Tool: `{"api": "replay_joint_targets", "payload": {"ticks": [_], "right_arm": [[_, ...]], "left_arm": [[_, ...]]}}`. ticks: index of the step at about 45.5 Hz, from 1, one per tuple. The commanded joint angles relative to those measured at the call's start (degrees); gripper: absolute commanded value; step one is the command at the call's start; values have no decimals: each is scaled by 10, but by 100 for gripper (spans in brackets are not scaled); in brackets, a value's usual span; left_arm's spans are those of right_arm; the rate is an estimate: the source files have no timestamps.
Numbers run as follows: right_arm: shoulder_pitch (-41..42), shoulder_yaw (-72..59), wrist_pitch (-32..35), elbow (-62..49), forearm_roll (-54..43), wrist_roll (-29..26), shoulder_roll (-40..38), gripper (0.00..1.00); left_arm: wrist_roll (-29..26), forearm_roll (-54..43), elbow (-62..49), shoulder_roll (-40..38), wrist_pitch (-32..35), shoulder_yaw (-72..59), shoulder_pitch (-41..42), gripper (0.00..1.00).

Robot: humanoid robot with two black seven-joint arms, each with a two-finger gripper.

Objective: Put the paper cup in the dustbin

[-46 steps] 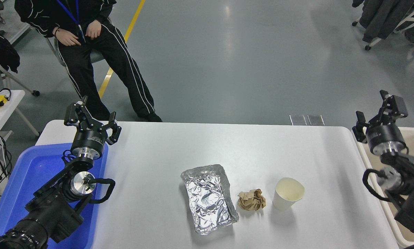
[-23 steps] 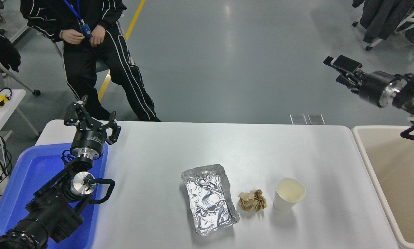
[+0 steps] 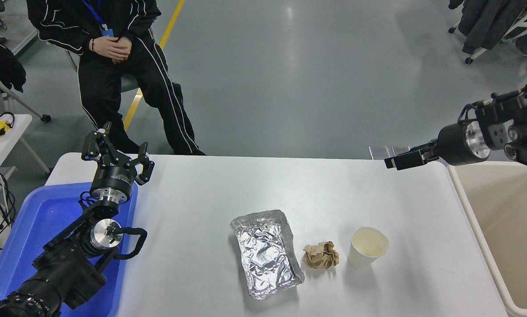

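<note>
The paper cup (image 3: pixel 367 247) stands upright on the white table (image 3: pixel 202 189) at the front right, white with a cream inside. The beige dustbin (image 3: pixel 506 229) stands off the table's right edge. My right gripper (image 3: pixel 398 161) comes in from the right edge and points left over the table's far right corner, well behind and above the cup, holding nothing; it is seen side-on. My left gripper (image 3: pixel 118 147) is parked at the lower left, open and empty, over the blue tray's far end.
A crumpled brown paper ball (image 3: pixel 321 255) lies just left of the cup. A crumpled foil tray (image 3: pixel 266 252) lies left of the ball. A blue plastic tray (image 3: pixel 38 229) sits at the left. A person (image 3: pixel 113 53) sits beyond the table's far left.
My right arm rose from over the dustbin, swung up and out, then came down with the gripper pointing left over the table's far right corner. The person shifted their hands.
</note>
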Motion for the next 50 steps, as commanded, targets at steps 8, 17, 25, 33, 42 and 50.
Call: {"api": "replay_joint_targets", "payload": {"ticks": [8,17,25,33,42,50], "right_arm": [[-54,-21,-1,42,-53,1,61,99],[-71,-20,-4,37,-50,1,75,99],[-120,-11,-22,20,-35,0,68,98],[-156,-10,-28,-29,66,0,68,99],[-176,-15,-58,-28,64,1,68,86],[-192,-19,-97,-35,41,3,74,63]], "left_arm": [[0,0,0,0,0,0,0,100],[0,0,0,0,0,0,0,100],[0,0,0,0,0,0,0,100],[0,0,0,0,0,0,0,100],[0,0,0,0,0,0,0,100],[0,0,0,0,0,0,0,100]]}}
